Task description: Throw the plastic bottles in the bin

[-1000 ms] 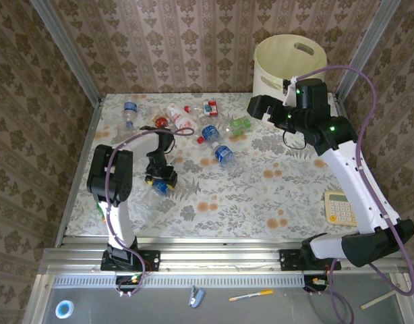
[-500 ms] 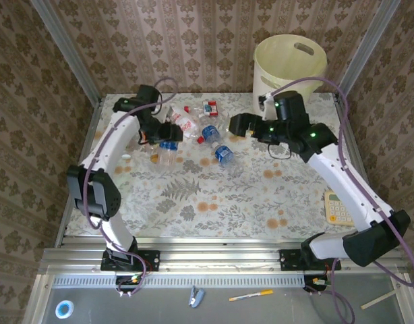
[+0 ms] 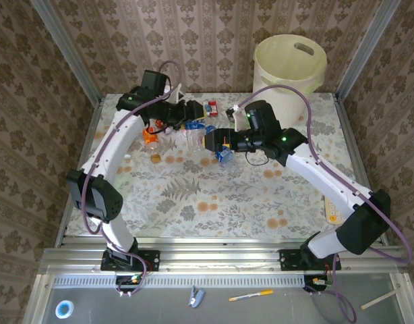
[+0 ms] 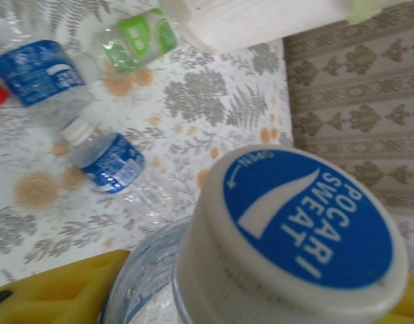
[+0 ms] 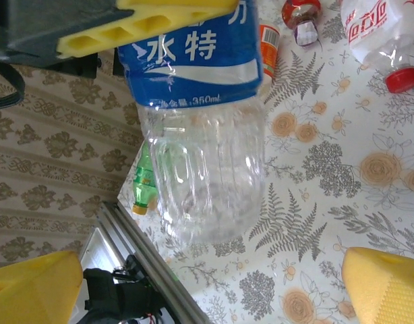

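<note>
My left gripper [image 3: 191,126] is shut on a clear plastic bottle [image 3: 193,139] with a blue label, holding it above the back middle of the table. Its white and blue cap [image 4: 308,229] sits right in front of the left wrist camera, beside a yellow finger pad [image 4: 52,287]. In the right wrist view the same bottle [image 5: 207,162] hangs from the left gripper's yellow pads [image 5: 146,23]. My right gripper [image 3: 211,140] is open and empty, level with the bottle and apart from it. More bottles [image 3: 224,155] lie on the table. The cream bin [image 3: 290,64] stands at the back right.
An orange-labelled bottle [image 3: 150,135] and a red-labelled one [image 3: 208,106] lie near the left gripper. A green bottle [image 5: 145,185] lies by the table's left rail. A pale yellow calculator [image 3: 330,212] sits at the right edge, half hidden by the right arm.
The left arm has lifted its bottle from the front left and carried it to the back middle. The right arm has swung from beside the bin leftward to the table's centre, jaws still open.
</note>
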You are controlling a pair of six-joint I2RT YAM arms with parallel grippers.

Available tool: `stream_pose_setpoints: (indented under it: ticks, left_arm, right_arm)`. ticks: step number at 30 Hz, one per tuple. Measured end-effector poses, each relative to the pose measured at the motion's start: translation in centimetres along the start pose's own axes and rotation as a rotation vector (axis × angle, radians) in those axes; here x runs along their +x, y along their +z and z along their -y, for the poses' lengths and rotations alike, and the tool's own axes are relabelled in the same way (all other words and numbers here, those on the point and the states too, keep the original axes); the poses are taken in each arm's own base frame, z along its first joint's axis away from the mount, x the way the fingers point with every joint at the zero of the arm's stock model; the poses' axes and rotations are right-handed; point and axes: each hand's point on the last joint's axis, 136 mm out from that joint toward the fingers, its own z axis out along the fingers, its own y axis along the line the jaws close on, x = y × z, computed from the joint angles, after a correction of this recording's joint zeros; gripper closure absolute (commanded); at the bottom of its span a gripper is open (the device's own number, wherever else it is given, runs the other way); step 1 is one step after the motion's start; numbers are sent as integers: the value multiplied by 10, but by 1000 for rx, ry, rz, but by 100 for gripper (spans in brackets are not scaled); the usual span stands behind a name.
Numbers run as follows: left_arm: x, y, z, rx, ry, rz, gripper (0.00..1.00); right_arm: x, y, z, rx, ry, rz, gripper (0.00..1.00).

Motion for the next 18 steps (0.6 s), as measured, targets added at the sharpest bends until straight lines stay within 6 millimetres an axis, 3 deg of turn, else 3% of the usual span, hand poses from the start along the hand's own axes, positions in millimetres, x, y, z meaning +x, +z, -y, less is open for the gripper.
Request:
stream_pose_setpoints:
  ticks: [11,18]
  left_arm:
    - [16,17,37,118,-6,-53,53]
    - [22,22,44,142,-8,-70,53]
  right_arm:
    - [2,20,12,12,-33,-21,0]
    - [-2,23,12,5,-55,-9,13]
